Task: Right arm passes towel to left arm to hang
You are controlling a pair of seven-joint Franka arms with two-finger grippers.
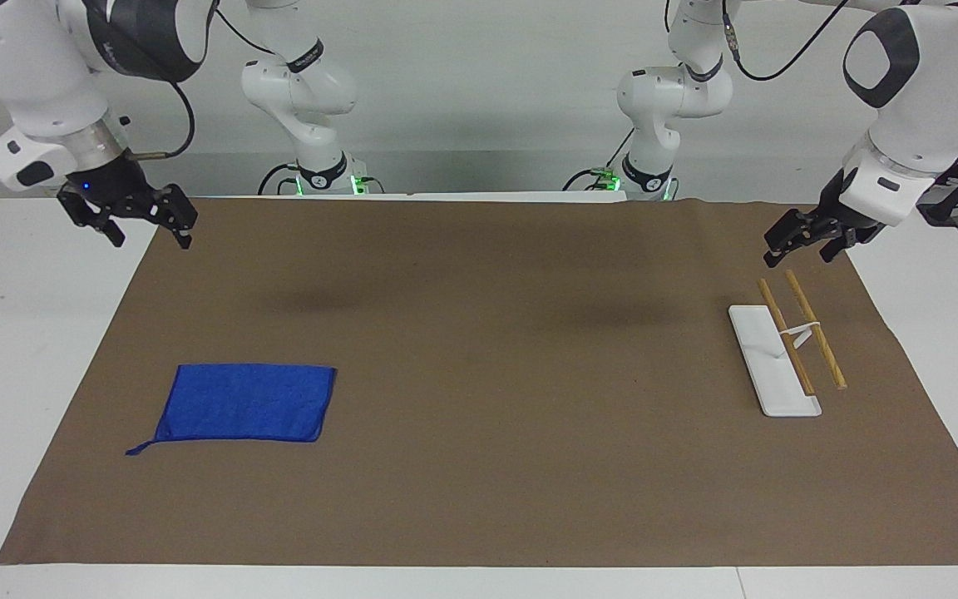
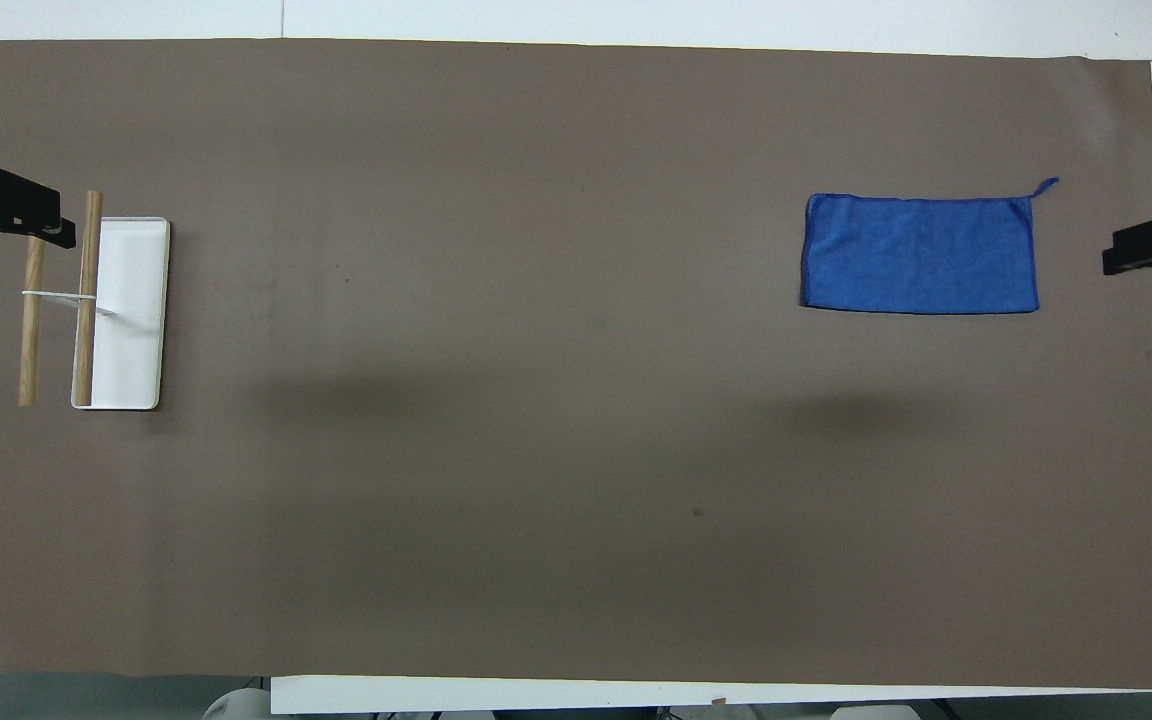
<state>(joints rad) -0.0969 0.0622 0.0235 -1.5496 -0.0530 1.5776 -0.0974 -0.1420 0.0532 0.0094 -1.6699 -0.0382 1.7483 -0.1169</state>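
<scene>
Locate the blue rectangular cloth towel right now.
The blue rectangular cloth towel lies flat on the brown table mat, toward the right arm's end, untouched by either claw.

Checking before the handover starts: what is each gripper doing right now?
Right gripper: open, empty, up over the mat's edge.
Left gripper: open, empty, over the rack.
</scene>
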